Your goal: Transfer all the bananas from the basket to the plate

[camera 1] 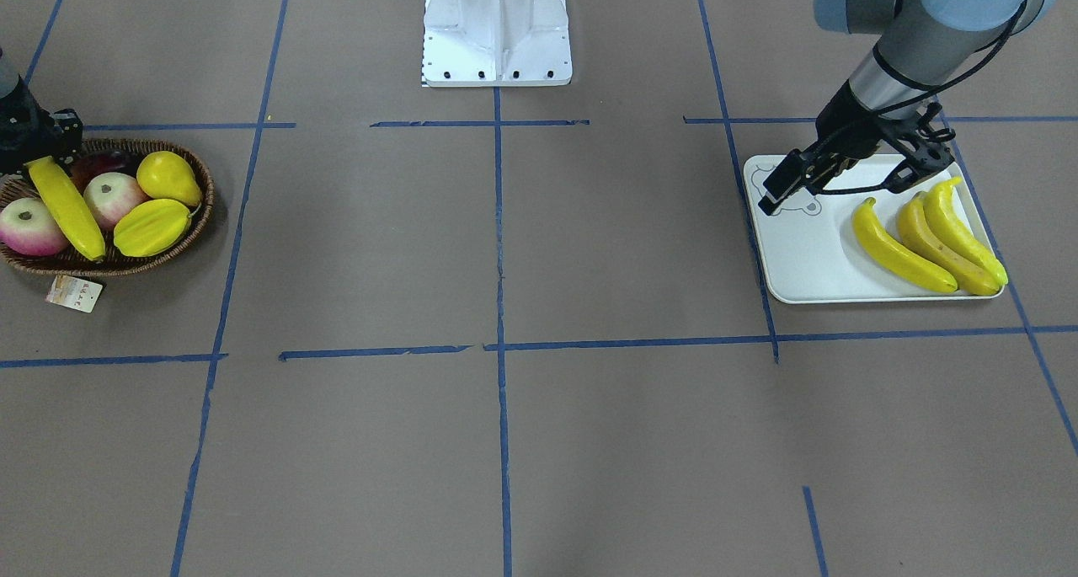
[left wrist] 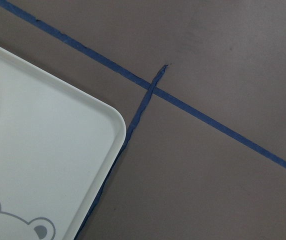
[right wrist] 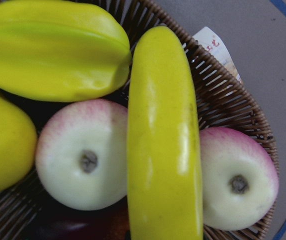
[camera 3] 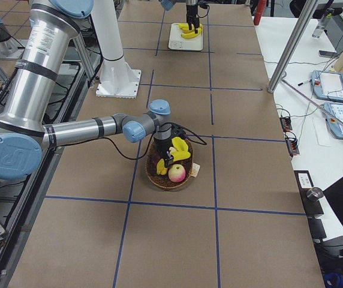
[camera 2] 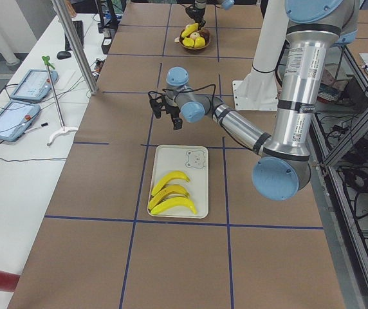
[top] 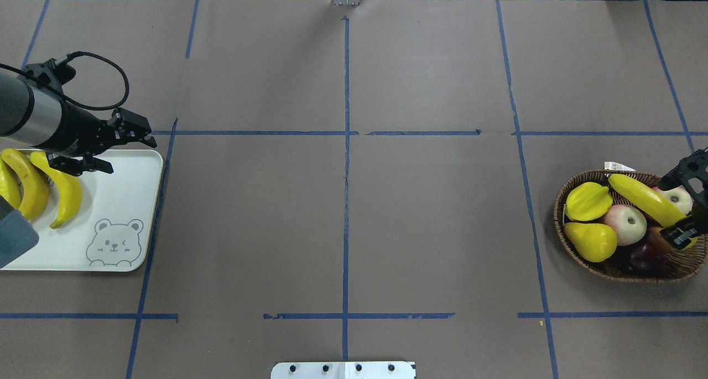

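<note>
Closest, by the tabletop's left edge, you see the plate (camera 1: 804, 261) carrying three bananas (camera 1: 897, 248) side by side on the half nearest that edge. The left pincer (camera 1: 829, 191) hovers over the plate's side facing the tabletop's middle, jaws spread wide, holding nothing. Far across by the right edge sits the basket (camera 1: 205, 202), where the fourth banana (camera 1: 67, 206) lies across two apples (camera 1: 109, 198), beside a starfruit (camera 1: 152, 227) and a pear (camera 1: 168, 177). The right pincer (top: 679, 204) grips that banana's end, jaws closed on it
</note>
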`<state>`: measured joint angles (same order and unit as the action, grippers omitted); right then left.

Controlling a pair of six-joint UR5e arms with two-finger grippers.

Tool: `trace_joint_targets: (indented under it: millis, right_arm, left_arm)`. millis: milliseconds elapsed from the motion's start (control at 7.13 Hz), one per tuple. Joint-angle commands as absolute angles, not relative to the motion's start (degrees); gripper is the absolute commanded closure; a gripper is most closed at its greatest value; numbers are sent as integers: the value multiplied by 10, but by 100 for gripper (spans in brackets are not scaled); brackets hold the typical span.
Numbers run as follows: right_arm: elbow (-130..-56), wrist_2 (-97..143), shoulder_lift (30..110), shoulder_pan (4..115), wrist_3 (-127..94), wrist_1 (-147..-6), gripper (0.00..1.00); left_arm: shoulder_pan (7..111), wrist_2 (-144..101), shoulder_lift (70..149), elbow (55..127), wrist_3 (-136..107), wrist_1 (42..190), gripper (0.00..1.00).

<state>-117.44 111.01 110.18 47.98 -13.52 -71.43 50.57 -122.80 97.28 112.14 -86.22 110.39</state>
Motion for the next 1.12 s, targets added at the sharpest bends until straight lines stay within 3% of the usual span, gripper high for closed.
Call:
trace_joint_targets:
  millis: [0,701,982]
  right_arm:
    - [-1206,1183,1098,518,-137,-715,84]
    - [-1207,1266,936,515,-363,-705,84]
    - [-1194,1278,920,460,-505,-576,84]
  left_arm:
    - [502,-1226,976,1121,-863,1104,0]
    - [483,-1224,1068,1123,-861,1108,0]
    - [448,-1224,1112,1122,-862,1110,0]
